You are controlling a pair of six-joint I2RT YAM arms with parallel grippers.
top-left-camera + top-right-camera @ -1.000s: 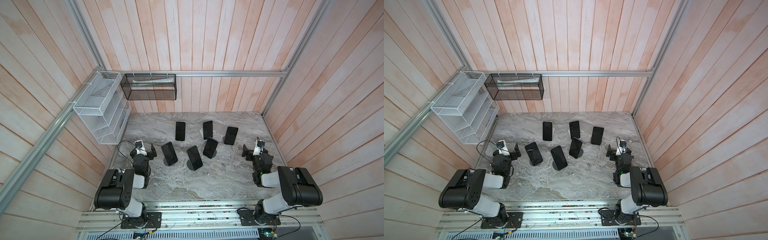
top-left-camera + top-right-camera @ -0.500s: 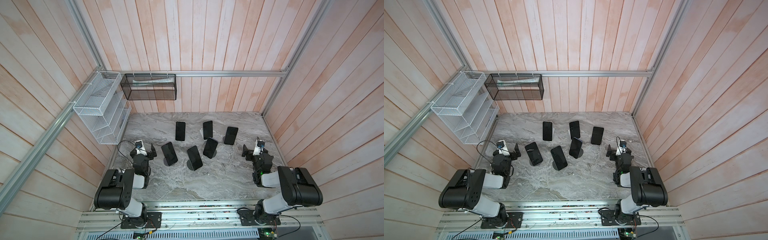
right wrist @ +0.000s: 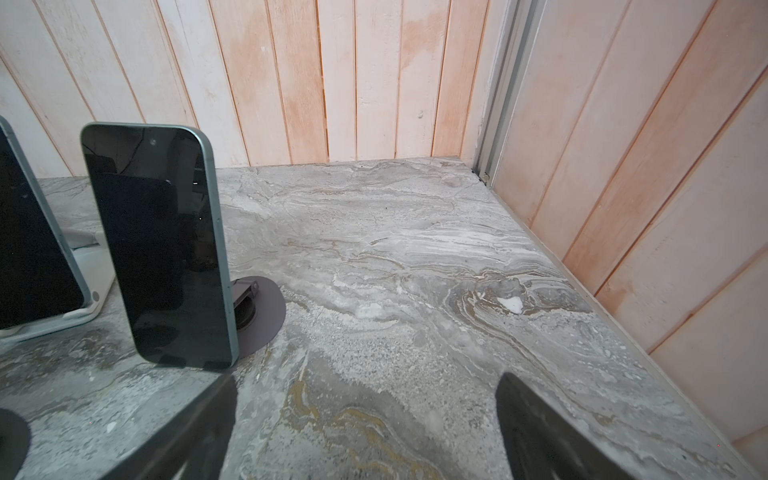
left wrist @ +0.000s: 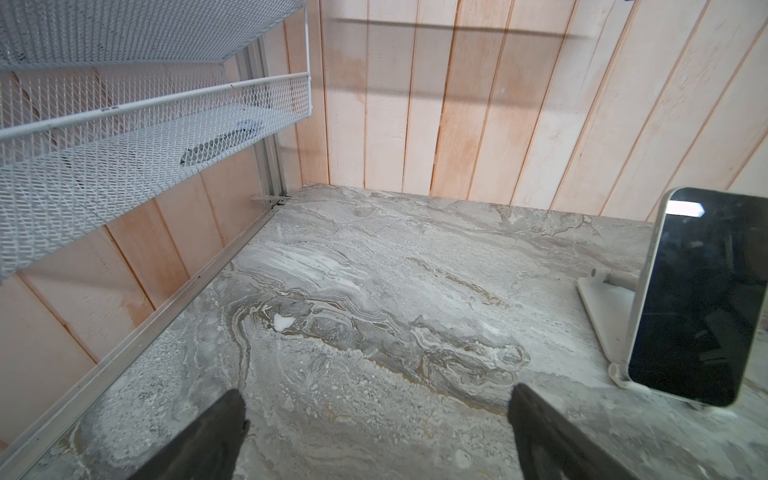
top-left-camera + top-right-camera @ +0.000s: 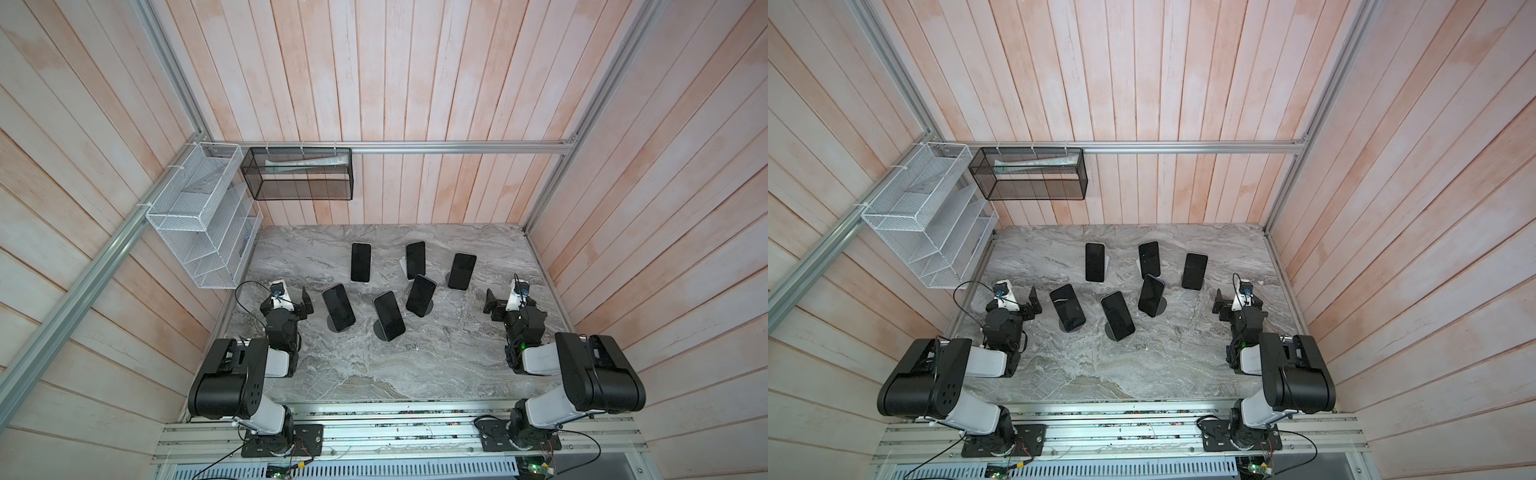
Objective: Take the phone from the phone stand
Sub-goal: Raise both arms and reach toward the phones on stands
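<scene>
Nothing has moved: my left tool (image 4: 376,411) and right tool (image 3: 365,399) gape empty. Nearest phone (image 5: 338,306) leans, long axis up, on its stand (image 5: 333,326) on the counter (image 5: 415,365), just right of my left tool; left arm's closer.

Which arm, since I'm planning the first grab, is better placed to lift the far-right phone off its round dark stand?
Right. The right gripper is open, empty and nearest that phone, which stands close in its wrist view; the left gripper sits across the table beyond other phones.
</scene>
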